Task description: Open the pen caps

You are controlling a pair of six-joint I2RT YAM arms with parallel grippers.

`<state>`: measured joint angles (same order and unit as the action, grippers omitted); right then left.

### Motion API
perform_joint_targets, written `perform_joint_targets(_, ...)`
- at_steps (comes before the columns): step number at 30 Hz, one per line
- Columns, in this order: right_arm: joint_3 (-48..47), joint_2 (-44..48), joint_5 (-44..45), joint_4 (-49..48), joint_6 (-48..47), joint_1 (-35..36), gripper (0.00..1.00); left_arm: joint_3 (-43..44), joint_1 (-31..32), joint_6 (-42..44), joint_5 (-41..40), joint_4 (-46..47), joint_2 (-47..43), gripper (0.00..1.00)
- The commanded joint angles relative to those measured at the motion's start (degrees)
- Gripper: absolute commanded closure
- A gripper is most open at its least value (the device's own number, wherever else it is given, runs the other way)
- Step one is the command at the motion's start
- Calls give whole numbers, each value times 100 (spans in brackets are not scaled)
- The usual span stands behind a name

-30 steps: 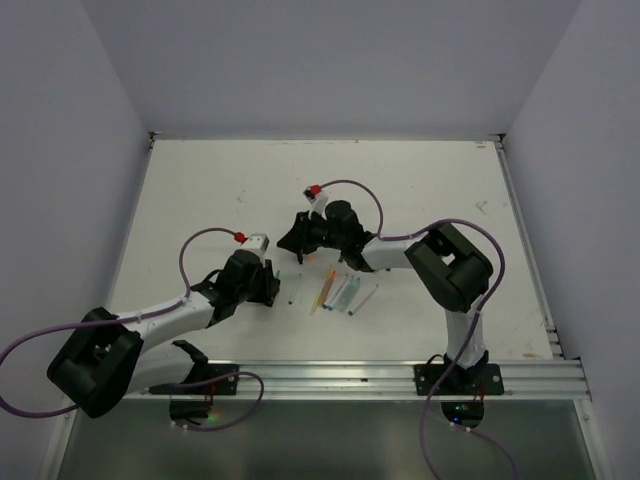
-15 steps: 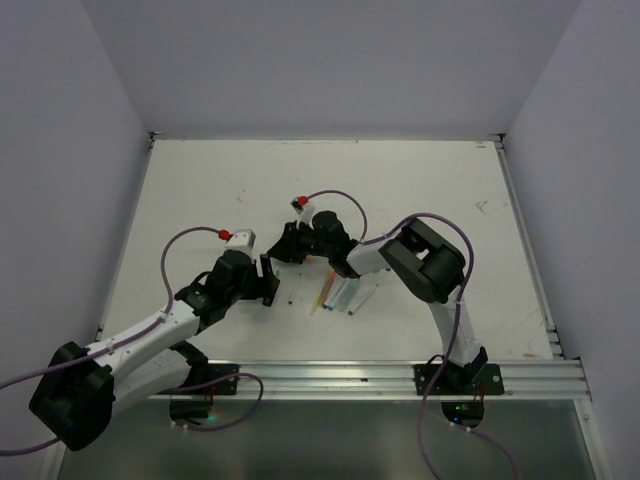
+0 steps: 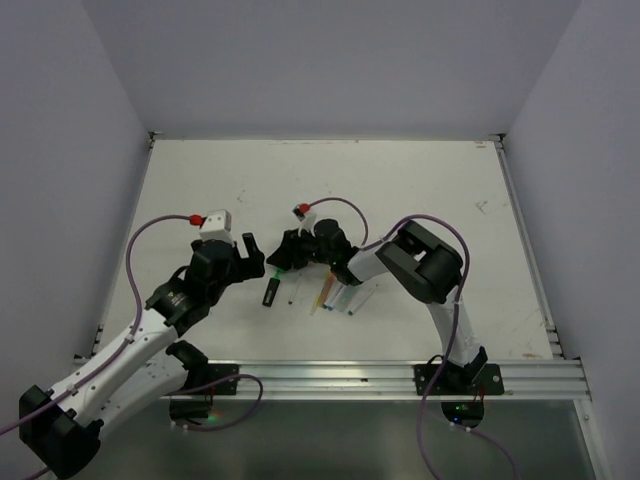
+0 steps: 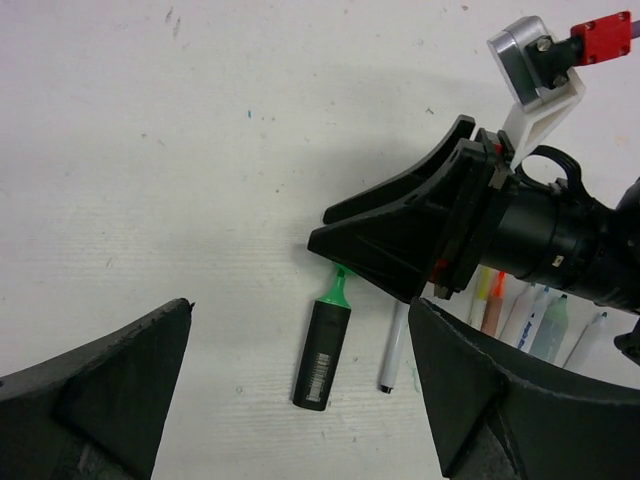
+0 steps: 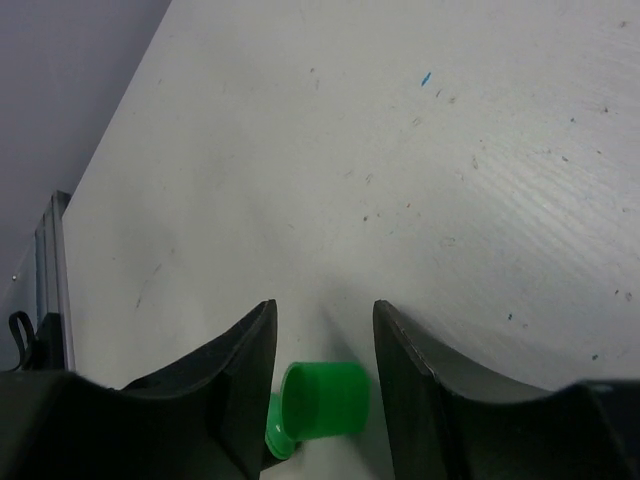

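A black highlighter (image 4: 322, 350) with its bare green tip lies flat on the white table (image 3: 400, 200), also seen from above (image 3: 271, 291). My left gripper (image 4: 302, 305) hangs wide open above it, holding nothing. A bright green pen cap (image 5: 322, 400) sits low between the fingers of my right gripper (image 5: 324, 310), whose jaws stand apart with a gap on the cap's right side. From above, the right gripper (image 3: 283, 255) is just beyond the highlighter's tip and the left gripper (image 3: 245, 258) to its left.
Several pens and markers (image 3: 335, 292) lie side by side right of the highlighter, among them a thin white pen (image 4: 395, 350), an orange-tipped one (image 4: 492, 300) and a pale mint marker (image 4: 550, 330). The right arm's wrist (image 4: 540, 240) hangs over them.
My left gripper opened, let go of the highlighter and drew back to the left; the highlighter now lies on the table. My right gripper's jaws parted around the green cap.
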<state>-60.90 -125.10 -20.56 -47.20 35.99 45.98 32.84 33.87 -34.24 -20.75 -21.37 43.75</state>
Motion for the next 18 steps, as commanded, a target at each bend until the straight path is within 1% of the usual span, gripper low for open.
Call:
perform_joint_targets(1,245,372,298,-140,-241,-19,52,293,-21,93,-350,-359,-94,7)
perform_joint_targets(6,474,846,561,-27,-513,-36,37,495,-21,180,-534,-509,-200,6)
perform_joint_targets(13,369,2155,842,886,-1067,-36,26,829,-21,339,-667,-641,-305,5)
perform_joint_targets(14,343,2530,930,1253,-1137,-27,25,925,-21,348,-684,-658,-314,5)
perform_joint_targets(15,316,2717,1044,1483,-1303,-36,23,961,-21,391,-719,-650,-323,5)
perform_joint_targets(16,238,2902,1384,1755,-1418,-36,19,1022,-21,409,-754,-684,-358,5)
perform_joint_targets(17,176,3330,1588,2358,-1654,-45,17,1136,-21,435,-798,-711,-375,4)
perform_joint_targets(18,71,3525,1825,2678,-1769,-45,16,1198,-21,488,-886,-737,-402,4)
